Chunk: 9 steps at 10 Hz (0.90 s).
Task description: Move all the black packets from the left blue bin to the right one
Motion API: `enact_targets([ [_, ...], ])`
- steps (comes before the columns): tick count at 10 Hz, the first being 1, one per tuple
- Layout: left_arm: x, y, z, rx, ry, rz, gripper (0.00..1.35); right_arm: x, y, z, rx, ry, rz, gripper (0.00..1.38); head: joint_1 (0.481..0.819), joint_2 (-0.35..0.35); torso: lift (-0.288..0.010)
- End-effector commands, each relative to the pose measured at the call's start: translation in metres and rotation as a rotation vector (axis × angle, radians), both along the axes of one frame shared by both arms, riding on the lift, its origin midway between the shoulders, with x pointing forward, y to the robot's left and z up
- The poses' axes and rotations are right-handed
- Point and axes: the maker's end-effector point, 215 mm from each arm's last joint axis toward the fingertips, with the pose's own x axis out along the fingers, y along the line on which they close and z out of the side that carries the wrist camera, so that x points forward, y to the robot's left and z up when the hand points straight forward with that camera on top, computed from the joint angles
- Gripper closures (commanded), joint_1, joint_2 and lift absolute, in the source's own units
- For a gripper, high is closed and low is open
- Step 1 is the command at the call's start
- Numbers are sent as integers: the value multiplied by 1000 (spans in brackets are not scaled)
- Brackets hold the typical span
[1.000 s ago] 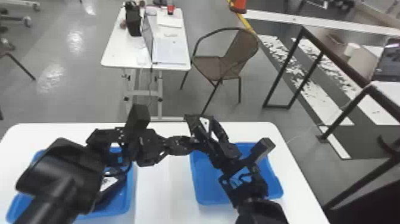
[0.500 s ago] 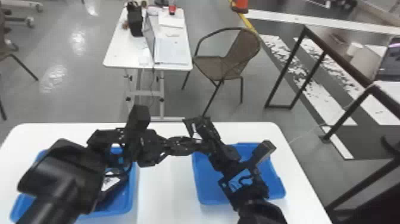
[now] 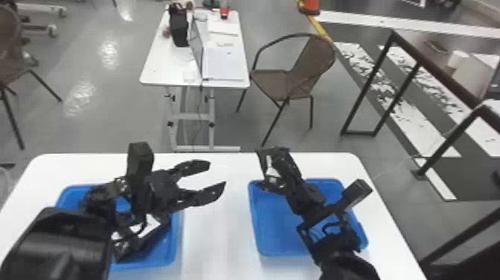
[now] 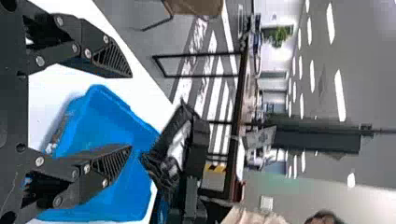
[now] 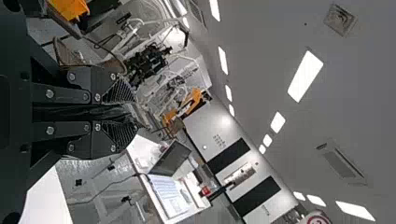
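My left gripper (image 3: 217, 175) stands open over the table between the bins, fingers pointing right; its spread fingers also show in the left wrist view (image 4: 130, 112). My right gripper (image 3: 278, 175) is above the back left corner of the right blue bin (image 3: 281, 231), shut on a black packet (image 3: 271, 169) with a white patch. In the right wrist view, the gripper (image 5: 134, 113) pinches the dark packet (image 5: 86, 112) between its fingers. Under the left arm, the left blue bin (image 3: 175, 242) holds dark material with white patches (image 3: 147, 226), partly hidden by the arm.
The white table (image 3: 215, 238) shows between the bins. Both arms come in from the front edge, the left one across its bin. Beyond the table stand another white table (image 3: 160, 67) and a brown chair (image 3: 273, 82).
My left gripper has opened and drawn back slightly left from the packet, where its fingers met the right gripper's. The packet stays with my right gripper, which has hardly moved.
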Motion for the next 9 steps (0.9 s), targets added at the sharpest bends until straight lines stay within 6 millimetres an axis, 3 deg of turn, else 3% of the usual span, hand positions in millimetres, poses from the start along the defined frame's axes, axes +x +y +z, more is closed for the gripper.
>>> enact_targets([
  [1,-1,51,-5,-46,19,153,142,-4,-25,-29,-4,57,-36,1280,695,-170,0],
  [3,-3,138,0,-85,4,411,148,-19,-50,-87,-7,174,-61,1279,695,-125,0],
  [4,-5,164,5,-114,-3,478,81,-27,-57,-109,-7,222,-65,1279,695,-105,0],
  [5,-9,185,6,-118,-9,529,-2,-33,-62,-130,-21,274,-57,1279,695,-73,0],
  [7,-16,206,-1,-112,2,581,-2,-29,-68,-151,-39,317,-24,1207,695,-38,0],
  [8,-16,209,-2,-115,6,586,71,-25,-74,-151,-35,319,-33,682,695,-32,0],
  [9,-16,211,-4,-108,10,590,233,-21,-82,-141,-41,295,-49,148,695,-28,0],
])
